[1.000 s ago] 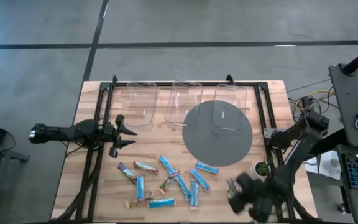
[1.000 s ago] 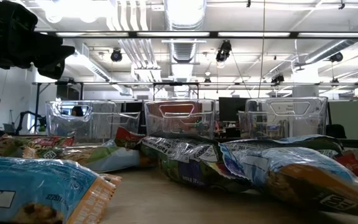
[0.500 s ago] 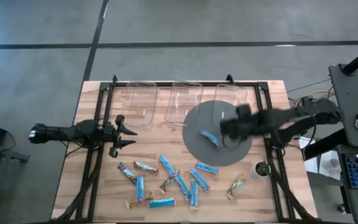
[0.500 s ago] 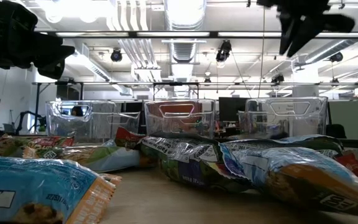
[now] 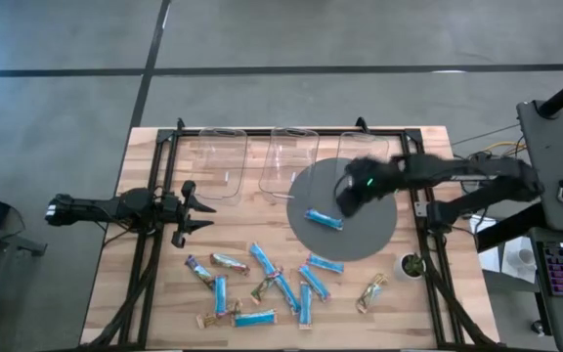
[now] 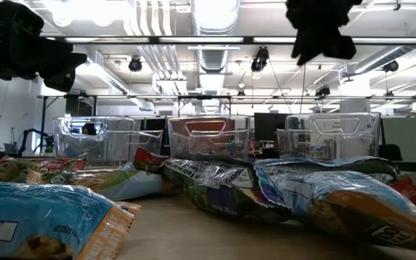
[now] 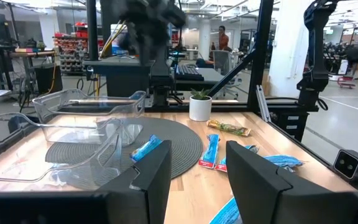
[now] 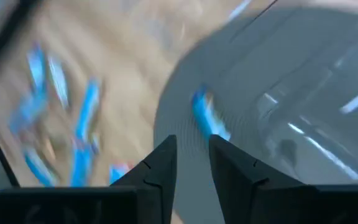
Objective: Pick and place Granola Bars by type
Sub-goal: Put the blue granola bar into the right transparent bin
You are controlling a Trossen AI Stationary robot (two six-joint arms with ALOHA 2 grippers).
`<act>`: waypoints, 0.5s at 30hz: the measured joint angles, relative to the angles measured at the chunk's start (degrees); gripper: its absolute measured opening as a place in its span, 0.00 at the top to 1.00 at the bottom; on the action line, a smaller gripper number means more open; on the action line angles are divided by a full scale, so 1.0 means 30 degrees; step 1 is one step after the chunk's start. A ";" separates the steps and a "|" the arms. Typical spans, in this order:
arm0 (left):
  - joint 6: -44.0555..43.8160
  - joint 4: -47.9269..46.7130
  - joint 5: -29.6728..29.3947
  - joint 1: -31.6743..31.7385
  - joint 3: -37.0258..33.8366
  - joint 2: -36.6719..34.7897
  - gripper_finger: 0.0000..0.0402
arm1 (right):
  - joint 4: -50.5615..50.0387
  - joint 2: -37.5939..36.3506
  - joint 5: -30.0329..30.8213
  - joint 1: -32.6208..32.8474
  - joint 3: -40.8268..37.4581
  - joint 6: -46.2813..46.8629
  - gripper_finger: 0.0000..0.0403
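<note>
The three clear bins (image 5: 286, 156) are sitting empty while one blue granola bar (image 5: 324, 219) is lying on the grey mat (image 5: 360, 240) beneath the right gripper (image 5: 352, 192), its fingers narrowly parted and empty, the other bars (image 5: 262, 288) waiting on the table (image 5: 145, 284).

**Lighting and picture quality**

Light: bright, even, from ceiling strip lamps (image 6: 215, 14), which flare white in the low view. Shadows on the table (image 5: 145, 284): faint and soft. Glare: pale streaks on the clear bins (image 5: 286, 156). Blur: right arm (image 5: 428, 174) smeared in the high view; right wrist view streaked throughout, bars (image 8: 58, 112) reduced to blue smudges. Focus: nearest bars (image 6: 42, 220) in the low view soft. Left wrist view: crisp, with its own fingers (image 7: 151, 177) dark.
</note>
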 joint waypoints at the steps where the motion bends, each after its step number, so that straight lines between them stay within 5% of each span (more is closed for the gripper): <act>1: 0.0004 0.0007 -0.0001 0.0007 -0.0004 -0.0003 0.66 | -0.0037 0.0630 -0.0085 0.0595 -0.0007 -0.0671 0.75; 7: 0.0007 0.0006 -0.0007 0.0001 0.0000 0.0000 0.66 | -0.0012 0.4185 -0.0192 0.2768 -0.0007 -0.2283 0.60; 15: 0.0007 0.0000 -0.0005 0.0002 -0.0002 -0.0002 0.66 | -0.0027 0.8057 -0.0559 0.2894 0.1177 -0.2645 0.37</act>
